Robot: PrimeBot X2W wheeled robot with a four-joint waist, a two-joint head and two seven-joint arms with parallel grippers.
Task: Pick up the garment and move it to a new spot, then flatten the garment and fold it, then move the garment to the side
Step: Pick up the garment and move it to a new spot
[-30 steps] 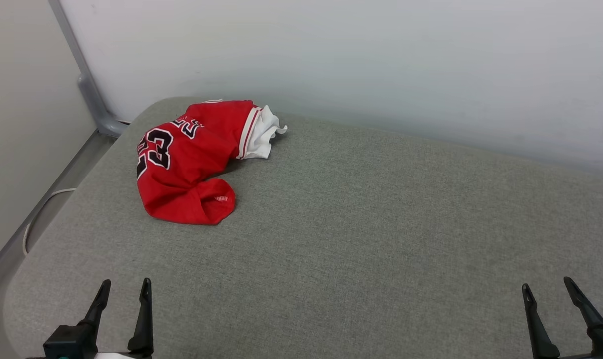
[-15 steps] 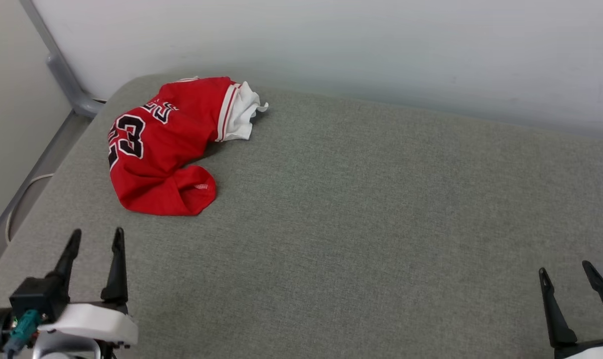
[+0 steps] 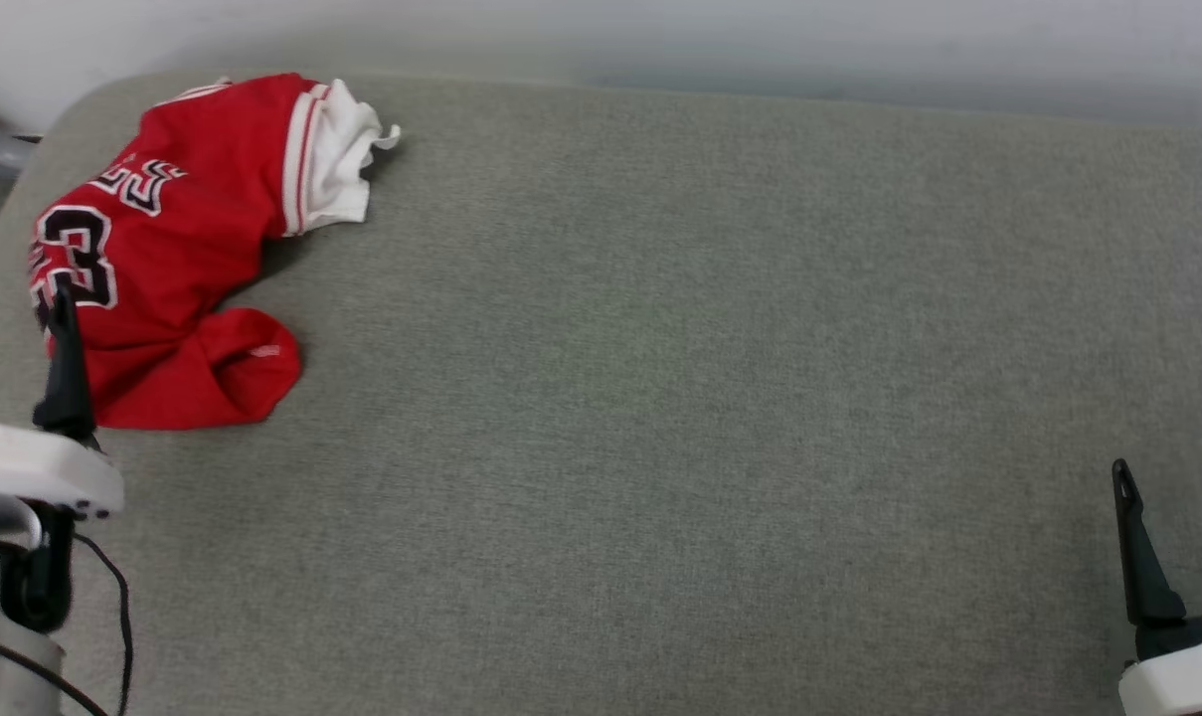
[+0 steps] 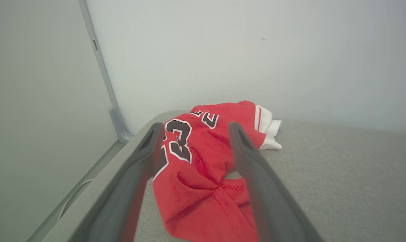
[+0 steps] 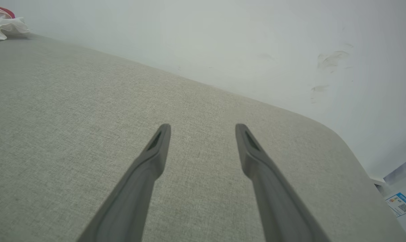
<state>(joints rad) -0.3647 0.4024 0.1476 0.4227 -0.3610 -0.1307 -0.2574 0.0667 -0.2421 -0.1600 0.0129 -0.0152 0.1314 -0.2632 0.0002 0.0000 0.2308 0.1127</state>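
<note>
The garment (image 3: 183, 259), a crumpled red jersey with black white-outlined numbers and a white sleeve, lies at the far left corner of the grey cushion (image 3: 660, 398). My left gripper (image 3: 16, 298) stands open at the garment's near left edge, and one finger overlaps the red cloth in the head view. In the left wrist view the garment (image 4: 203, 158) shows between and beyond the spread fingers of that gripper (image 4: 194, 125), nothing pinched. My right gripper (image 3: 1169, 459) is open over bare cushion at the near right, far from the cloth. Its wrist view shows the open gripper (image 5: 203, 127) and the white sleeve (image 5: 4, 27) far off.
A pale wall (image 4: 256, 50) runs behind the cushion. A grey metal post (image 4: 102, 67) and a white cable (image 4: 72, 195) on the floor lie past its left edge. The cushion's rounded right corner (image 5: 337, 141) drops off toward a printed label (image 5: 399, 203).
The head camera has tipped down and swung right, shifting the whole picture. My left gripper has advanced from well short of the garment to its near left edge. Both grippers stay open.
</note>
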